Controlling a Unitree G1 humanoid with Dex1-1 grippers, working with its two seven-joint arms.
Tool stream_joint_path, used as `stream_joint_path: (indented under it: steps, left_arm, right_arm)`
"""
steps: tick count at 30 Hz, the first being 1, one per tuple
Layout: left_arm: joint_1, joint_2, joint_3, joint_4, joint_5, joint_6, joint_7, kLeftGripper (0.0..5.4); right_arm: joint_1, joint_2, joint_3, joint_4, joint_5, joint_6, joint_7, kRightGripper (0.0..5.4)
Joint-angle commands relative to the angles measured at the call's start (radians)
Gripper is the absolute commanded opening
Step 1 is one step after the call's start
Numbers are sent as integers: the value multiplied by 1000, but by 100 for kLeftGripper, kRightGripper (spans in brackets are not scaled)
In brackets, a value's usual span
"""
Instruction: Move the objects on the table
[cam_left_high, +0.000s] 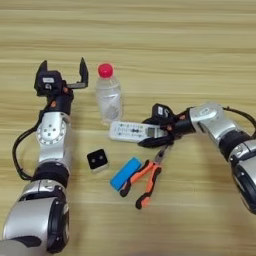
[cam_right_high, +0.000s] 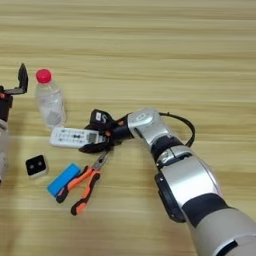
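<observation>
1. Five small items sit grouped near the middle of the light-tan wood-grain table (cam_left_high: 150, 40), with both arms reaching in.
2. The left gripper (cam_left_high: 62, 70) is up beside the clear plastic bottle with red cap (cam_left_high: 108, 97), its two black fingers spread wide apart, holding nothing, just left of the bottle.
3. The bottle's base touches the far edge of the white remote control (cam_left_high: 134, 132).
4. The right gripper (cam_left_high: 152, 131) comes in from the right and has its fingers pinched on the remote's right end, one above, one below.
5. The orange-handled pliers (cam_left_high: 148, 178) lie just below that gripper, nose pointing up toward it.
6. The blue rectangular block (cam_left_high: 125, 173) lies against the pliers' left handle.
7. The small black cube (cam_left_high: 97, 160) sits apart, left of the block, near the left forearm.
</observation>
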Motion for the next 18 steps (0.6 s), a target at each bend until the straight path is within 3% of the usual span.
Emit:
stream_joint_path:
  steps: [1,9,18]
  left_arm:
    - [-11,0,-2,8,6,-3,1,540]
    - [-17,1,-2,18,7,-2,2,540]
    - [-25,7,0,37,8,-4,2,540]
  right_arm:
    - [20,-34,-40,-68,56,-15,72,289]
    - [132,-127,-68,-307,160,19,209,289]
    - [296,-279,-105,-529,236,68,221,289]
